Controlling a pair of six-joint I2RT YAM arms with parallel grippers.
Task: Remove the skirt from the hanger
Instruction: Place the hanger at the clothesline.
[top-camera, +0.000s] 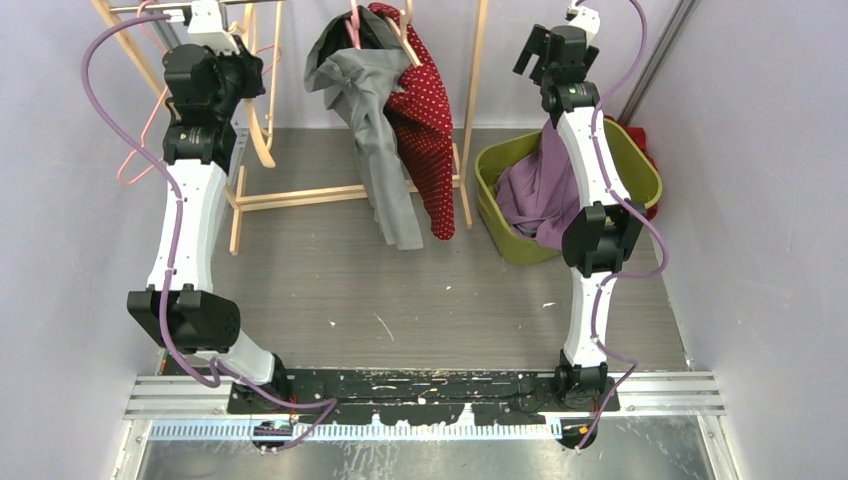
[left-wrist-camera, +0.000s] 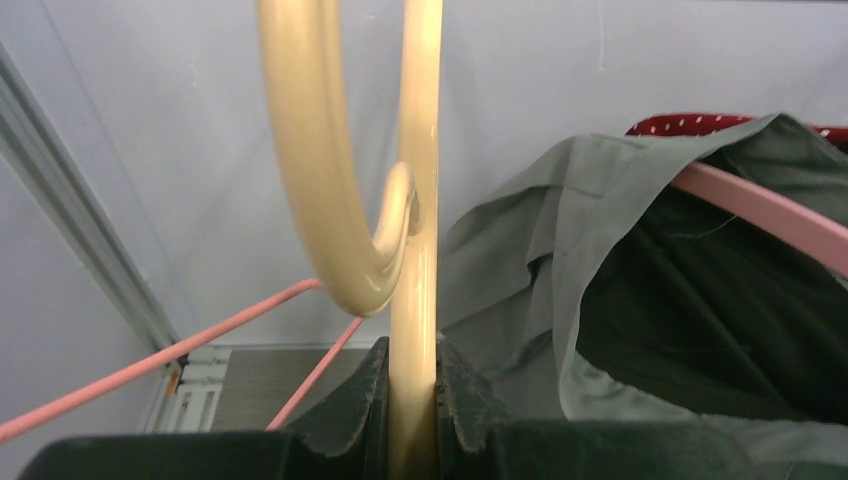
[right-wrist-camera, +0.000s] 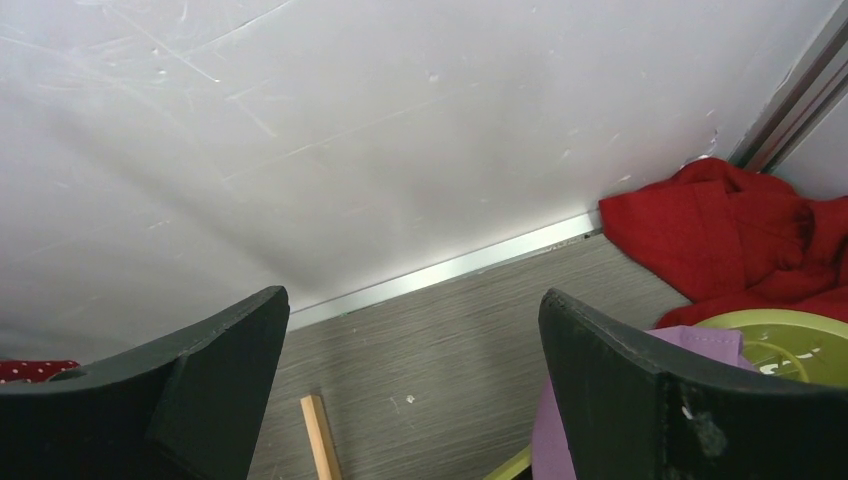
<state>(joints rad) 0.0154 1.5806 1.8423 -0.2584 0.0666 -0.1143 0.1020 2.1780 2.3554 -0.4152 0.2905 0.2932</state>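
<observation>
While we looked down from above, the biggest thing we saw was the wooden rack (top-camera: 300, 195) at the back of the floor. Next in size was the green basket (top-camera: 515, 245) on the right, with purple cloth (top-camera: 535, 190) inside it. The grey skirt (top-camera: 375, 120) hung high on the rack, in the middle, touching a red spotty cloth (top-camera: 425, 120).

We thought the skirt was soft, light and floppy, so it would sag and slip but not break. We thought the best place to hold it was the top band, close to the pink hanger (left-wrist-camera: 760, 210).

The left gripper (left-wrist-camera: 413, 405) was squeezed tight on a pale wooden hanger just beside the skirt. The right gripper (right-wrist-camera: 412, 300) was wide apart with nothing in it, up over the basket and well apart from the skirt.

Only the left wrist view showed us that squeeze and the hanger under the grey cloth. Only the top view showed the whole skirt hanging down. The right wrist view showed a plain red cloth (right-wrist-camera: 740, 230) behind the basket most clearly.
</observation>
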